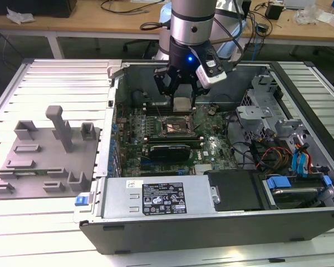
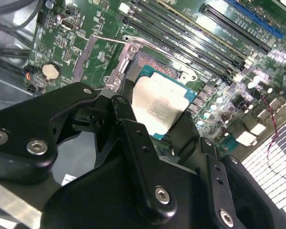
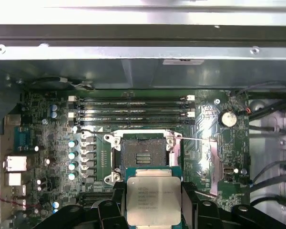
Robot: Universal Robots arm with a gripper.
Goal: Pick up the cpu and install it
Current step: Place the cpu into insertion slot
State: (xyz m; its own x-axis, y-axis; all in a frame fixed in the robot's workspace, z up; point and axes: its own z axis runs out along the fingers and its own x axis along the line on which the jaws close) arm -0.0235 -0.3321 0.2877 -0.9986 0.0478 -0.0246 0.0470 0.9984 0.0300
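The cpu point(image 1: 182, 104) is a small square chip with a silvery top plate on a green edge. My gripper point(image 1: 181, 98) is shut on it, one black finger on each side, and holds it inside the open computer case, above the green motherboard. In both wrist views the cpu point(image 3: 153, 199) point(image 2: 158, 106) hangs between the fingers point(image 3: 118, 206) just off the open socket point(image 3: 143, 153), not over its middle. The socket's metal bracket point(image 2: 126, 57) and lever are lifted, and the dark contact field is bare.
A silver power supply point(image 1: 161, 197) with a black label lies along the case's near side. Drive cages point(image 1: 264, 108) and coloured cables point(image 1: 275, 156) fill the exterior view's right. Memory slots point(image 3: 133, 107) run beside the socket. A grey fixture plate point(image 1: 44, 156) lies outside, at the exterior view's left.
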